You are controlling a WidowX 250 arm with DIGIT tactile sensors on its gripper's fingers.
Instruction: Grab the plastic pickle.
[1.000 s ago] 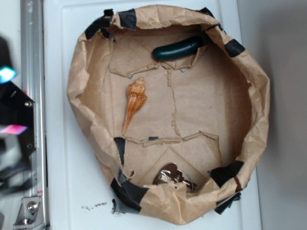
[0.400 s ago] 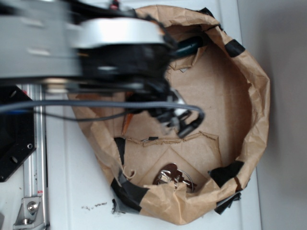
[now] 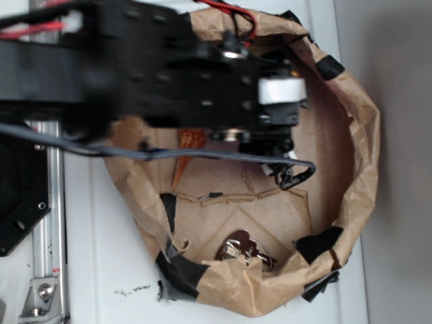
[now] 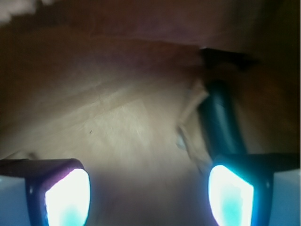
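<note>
In the exterior view the black arm (image 3: 169, 74) reaches across the upper half of a crumpled brown paper basket (image 3: 358, 135) that sits on the white desk (image 3: 88, 270); the arm covers the far corner of the basket, so the plastic pickle cannot be seen here, but part of the claw can. Below the arm, part of the orange shell (image 3: 183, 158) shows on the paper floor, and the bunch of keys (image 3: 244, 250) lies near the basket's lower wall, well apart from the arm's end.

In the wrist view the claw (image 4: 148, 188) stands wide open and holds nothing; its two glowing fingertips (image 4: 68, 195) sit at the bottom corners of the picture. The plastic pickle (image 4: 221, 125) lies ahead, dark and glossy, tucked against the paper wall beneath a strip of black tape (image 4: 225, 57); its near end is just above the right-hand fingertip, not between the two.

To do the approach well, I judge the claw should shift sideways toward the pickle until the piece sits centred in the gap, then go down with the jaws across its narrow width rather than along its length; the folded paper edge beside it could snag a fingertip or be pinched along with it.

Only the wrist view gives the pickle and the gap between the jaws; only the exterior view gives the shell, the keys and the basket's whole shape.
</note>
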